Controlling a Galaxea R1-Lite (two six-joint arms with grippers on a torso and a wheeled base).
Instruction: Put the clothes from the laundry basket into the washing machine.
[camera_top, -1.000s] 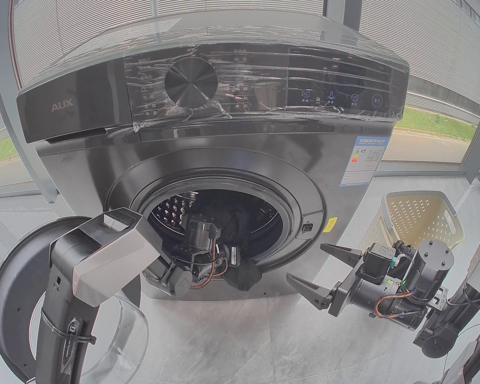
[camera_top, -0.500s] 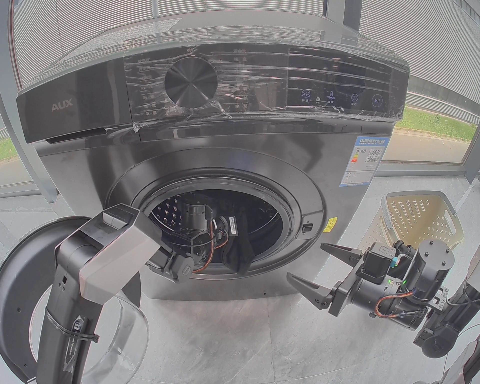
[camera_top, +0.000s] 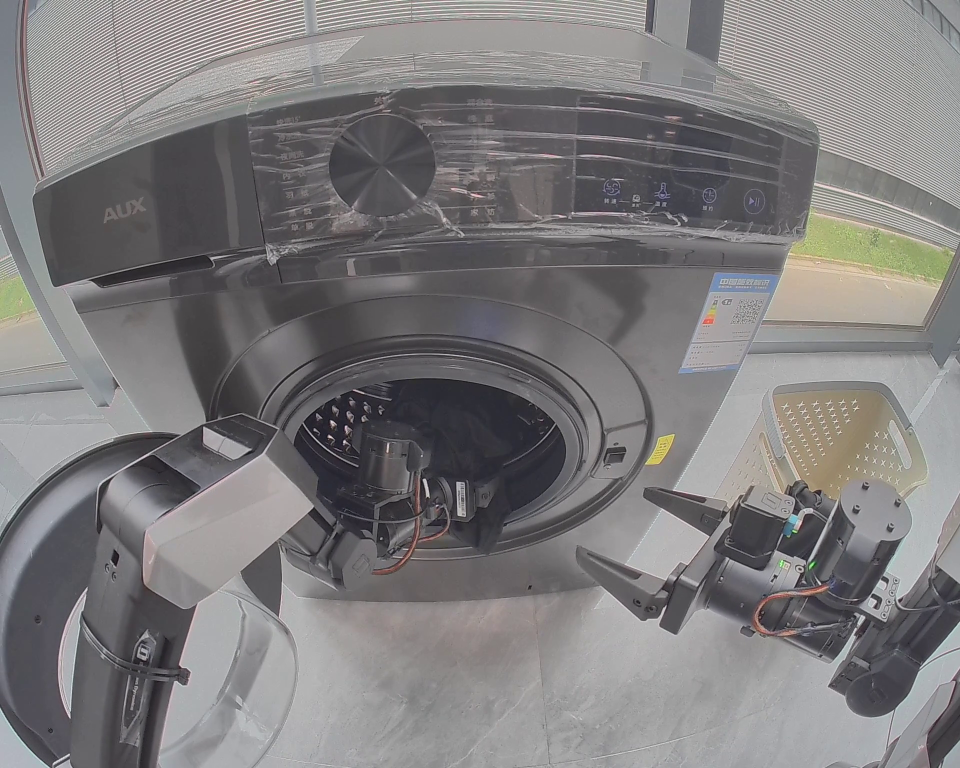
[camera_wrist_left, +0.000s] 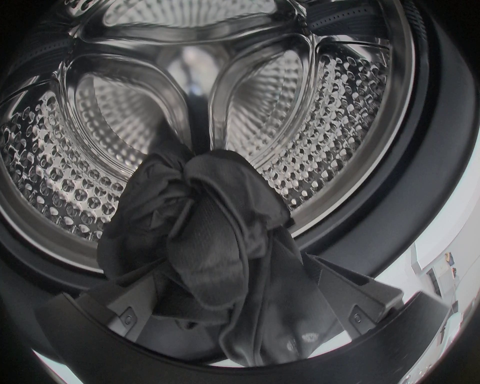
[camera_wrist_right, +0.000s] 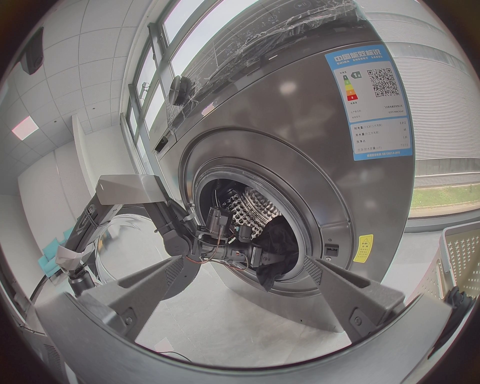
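While my left gripper (camera_wrist_left: 227, 272) is sitting at the round mouth of the dark grey front-loading washing machine (camera_top: 500, 300), its fingers (camera_wrist_left: 350, 300) are standing spread wide apart, not pressed together. A black fabric garment (camera_wrist_left: 215, 240) is lying bunched between them and is covering part of them. The upper part of the garment is resting just inside the perforated steel drum (camera_wrist_left: 325, 125). Its lower part is hanging down across the dark rubber door seal (camera_wrist_left: 425, 175) at the bottom of the opening. The round glass door (camera_top: 30, 600) is standing open on my left side. I am holding my right gripper (camera_top: 612, 522) above the grey tiled floor (camera_top: 480, 680), in front of the lower right corner of the machine, with its fingers wide apart and nothing between them. Just behind this arm, a cream perforated plastic laundry basket (camera_top: 850, 430) is standing on the floor beside the machine.
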